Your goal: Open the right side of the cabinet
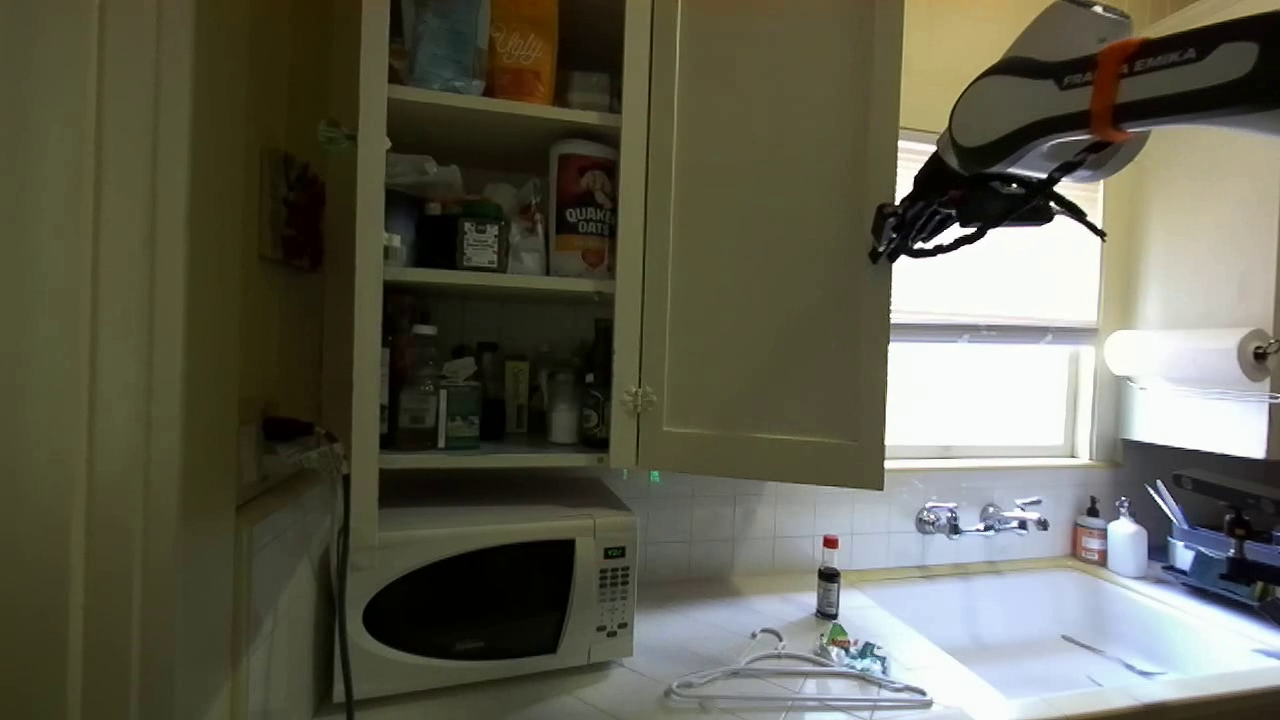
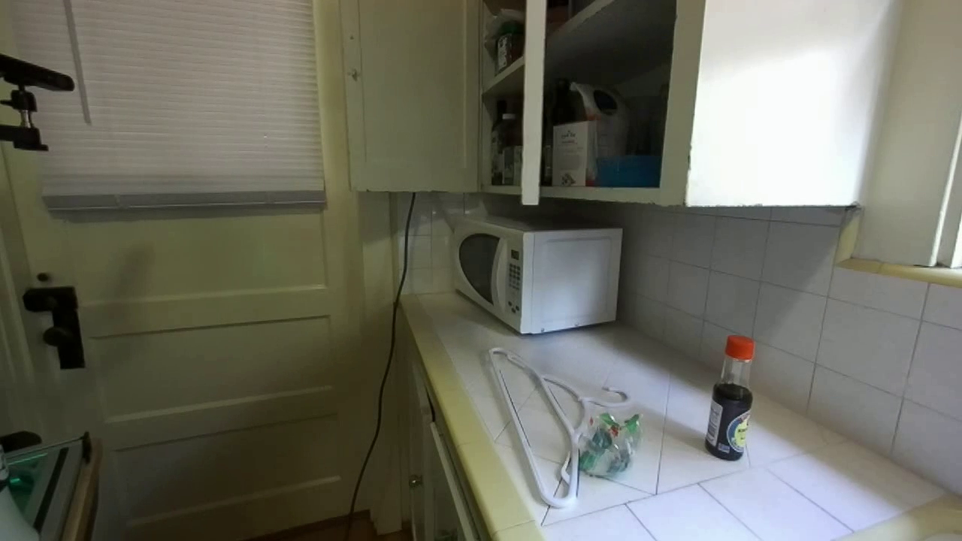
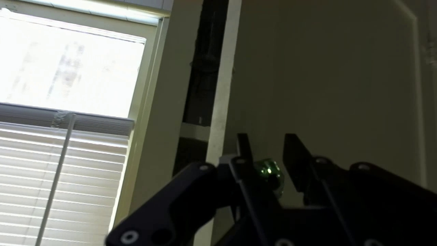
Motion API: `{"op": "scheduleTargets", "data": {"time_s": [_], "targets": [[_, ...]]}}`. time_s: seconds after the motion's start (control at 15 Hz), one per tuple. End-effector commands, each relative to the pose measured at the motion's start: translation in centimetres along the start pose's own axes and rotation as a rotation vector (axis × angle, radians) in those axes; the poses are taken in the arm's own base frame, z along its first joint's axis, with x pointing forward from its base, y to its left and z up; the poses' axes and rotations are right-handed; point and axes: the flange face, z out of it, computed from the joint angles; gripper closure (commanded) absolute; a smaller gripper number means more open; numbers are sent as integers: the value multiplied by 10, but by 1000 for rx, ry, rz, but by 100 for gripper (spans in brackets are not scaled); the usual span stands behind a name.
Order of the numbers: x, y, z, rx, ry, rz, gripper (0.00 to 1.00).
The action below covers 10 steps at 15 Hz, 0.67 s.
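A black-and-grey robot arm (image 1: 1035,115), wrapped with an orange band (image 1: 1110,90), extended from the upper right in an exterior view, dipping down and left so that its black gripper (image 3: 267,150) met the free edge of the right side of the cabinet (image 1: 765,230), a tall cream-white door. Up close in the wrist view, the two fingers (image 3: 295,164) stood apart with the door's small, shiny knob (image 3: 268,168) between them; whether they touched it could not be told. The door was ajar, a dark gap showing beside its edge. Behind it, the cabinet (image 1: 630,330) held a white box (image 2: 573,154), a blue bin (image 2: 631,171) and, partly hidden, a pale jug (image 2: 607,113). The left half lay exposed: a bluish bag (image 1: 448,45) and an orange bag (image 1: 524,50) on top; a Quaker Oats canister (image 1: 583,210) and a dark jar (image 1: 482,242) in the middle; bottles (image 1: 418,405) and a green box (image 1: 462,415) at the bottom, among items too dim to name. Underneath, a white microwave (image 2: 575,278) sat on the tiled counter (image 2: 639,364), where a red-capped bottle (image 2: 729,421) of dark liquid stood upright, near a white hanger (image 2: 518,421) lying flat. In the sink (image 1: 1000,630) lay a metal utensil (image 1: 1110,657).
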Motion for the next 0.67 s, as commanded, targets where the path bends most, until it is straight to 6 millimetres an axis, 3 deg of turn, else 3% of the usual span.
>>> {"op": "scheduleTargets", "data": {"time_s": [0.0, 0.13, 0.27, 0.33, 0.4, 0.53, 0.6], "targets": [[-40, -61, -41, 132, -2, -126, 92], [-57, -90, -62, 184, -16, -178, 92], [-76, -131, -84, 253, -51, -241, 92], [-85, -156, -95, 288, -65, -285, 87], [-97, -179, -107, 320, -82, -334, 44], [-116, -208, -126, 395, -106, -432, 48], [-122, -215, -134, 414, -121, -471, 42]]}}
